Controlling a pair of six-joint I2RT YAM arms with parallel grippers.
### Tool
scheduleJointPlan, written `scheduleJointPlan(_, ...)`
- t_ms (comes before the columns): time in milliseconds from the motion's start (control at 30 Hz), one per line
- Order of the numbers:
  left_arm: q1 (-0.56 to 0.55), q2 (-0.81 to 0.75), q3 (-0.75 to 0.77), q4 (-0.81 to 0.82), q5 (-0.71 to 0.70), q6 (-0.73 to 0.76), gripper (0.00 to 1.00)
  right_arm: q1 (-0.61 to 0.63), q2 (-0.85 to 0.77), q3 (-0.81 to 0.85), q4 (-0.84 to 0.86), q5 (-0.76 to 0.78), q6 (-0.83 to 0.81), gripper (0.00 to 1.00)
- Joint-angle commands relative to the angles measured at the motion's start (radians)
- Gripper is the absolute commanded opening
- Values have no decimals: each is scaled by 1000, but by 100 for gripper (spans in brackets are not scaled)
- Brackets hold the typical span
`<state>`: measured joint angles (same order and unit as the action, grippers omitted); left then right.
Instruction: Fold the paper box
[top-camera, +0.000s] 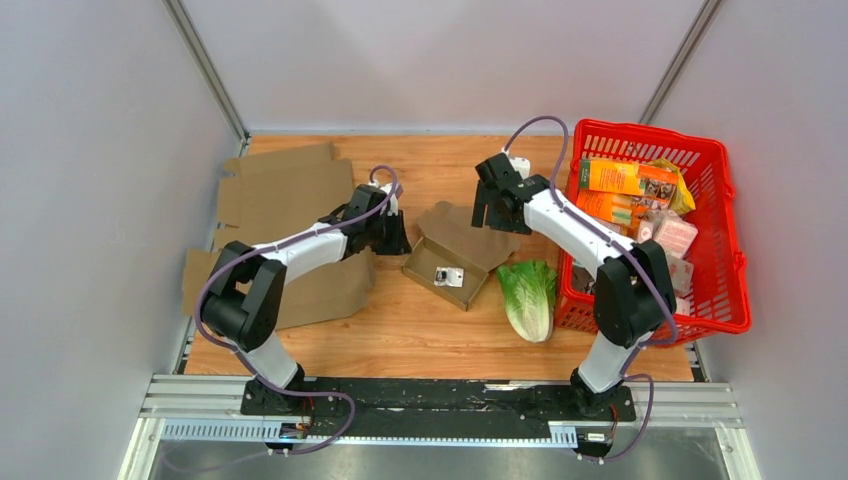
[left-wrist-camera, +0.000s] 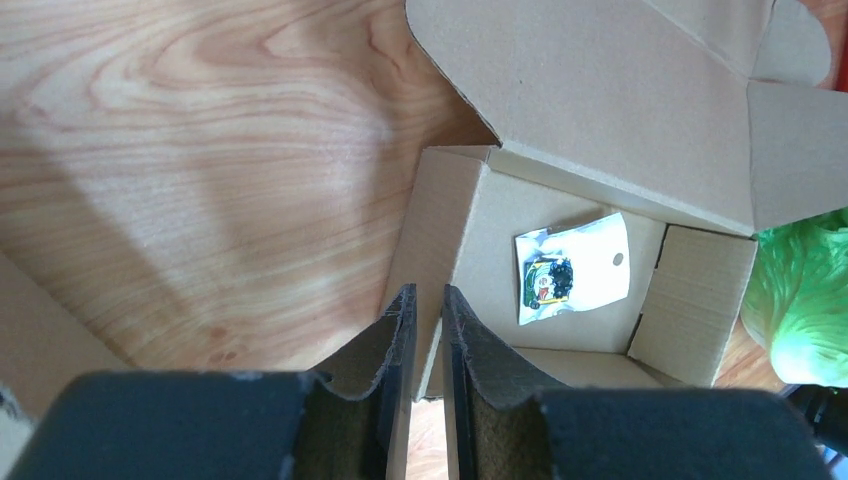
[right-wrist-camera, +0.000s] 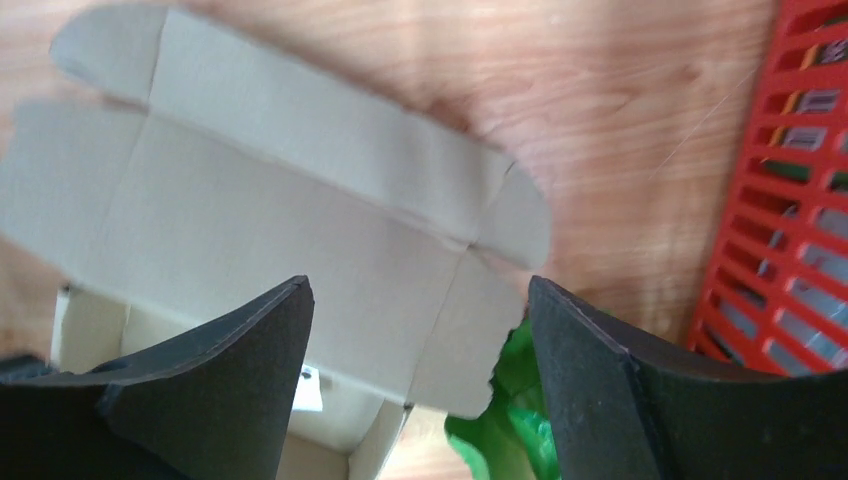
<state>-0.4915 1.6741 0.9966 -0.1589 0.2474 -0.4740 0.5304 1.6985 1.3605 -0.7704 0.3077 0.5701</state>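
I have the box (top-camera: 428, 252) at the middle of the table (top-camera: 430, 340), open side up. Its lid (top-camera: 470, 235) is laid back flat on the wood toward 1 o'clock, with the rounded tuck flap at the far end. A small white packet (left-wrist-camera: 570, 270) with a dark print lies on the floor of the box.

My left gripper (left-wrist-camera: 427, 295) comes in from 9 o'clock. Its jaws are narrow and close by the box's left wall, not gripping it. The wall stands upright beyond their tips. The short wall at the box's other end also stands up.

My right gripper (right-wrist-camera: 418, 290) hangs over the lid from 1 o'clock. Its jaws are spread wide with nothing between them, and the lid panel shows clear in the gap below. That wrist view is smeared, so I cannot tell whether a fingertip brushes the card.

A lettuce (top-camera: 528, 295) lies just beside the box at 4 o'clock. The red basket (top-camera: 730, 240), packed with groceries, sits at 3 o'clock beyond the right arm. Flat cardboard sheets (top-camera: 290, 190) lie at 9 to 10 o'clock, partly under the left arm.
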Motion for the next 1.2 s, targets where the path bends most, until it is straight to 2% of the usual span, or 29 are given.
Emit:
scheduleJointPlan(0,-12,-37,-87,-70,-56,-6,22,-18,70,106,-90,113,-7,80)
scheduleJointPlan(100,-13,-79,-139,-53,-77,-34,22,-30,79,94,-89,140,20,78)
scheduleJointPlan(233,-19,-120,-187,-19,-88,-58,22,-58,104,68,-66,33,45,74)
scheduleJointPlan(333,-22,-128,-196,-18,-100,-63,22,-63,122,58,-69,11,51,68)
scheduleJointPlan(600,-27,-154,-208,-19,-106,-69,22,-66,110,-37,-14,-15,105,63)
scheduleJointPlan(733,-30,-172,-211,-30,-114,-66,22,-67,89,-72,63,-82,113,43)
scheduleJointPlan(800,-30,-181,-213,-33,-119,-68,22,-67,73,-75,95,-116,126,37)
scheduleJointPlan(833,-32,-186,-211,-36,-120,-68,22,-67,66,-80,109,-145,129,29)
scheduleJointPlan(900,-32,-198,-211,-39,-123,-69,22,-67,52,-93,138,-157,136,19)
scheduleJointPlan(933,-32,-206,-213,-42,-120,-68,23,-66,32,-103,154,-162,134,8)
scheduleJointPlan(967,-32,-212,-216,-42,-119,-68,25,-66,21,-112,181,-157,131,4)
scheduleJointPlan(1033,-32,-244,-219,-44,-114,-66,28,-66,-22,-141,213,-144,96,0)
scheduleJointPlan(1167,-30,-324,-194,-86,-123,-54,42,-61,-124,-236,401,-125,-1,0)
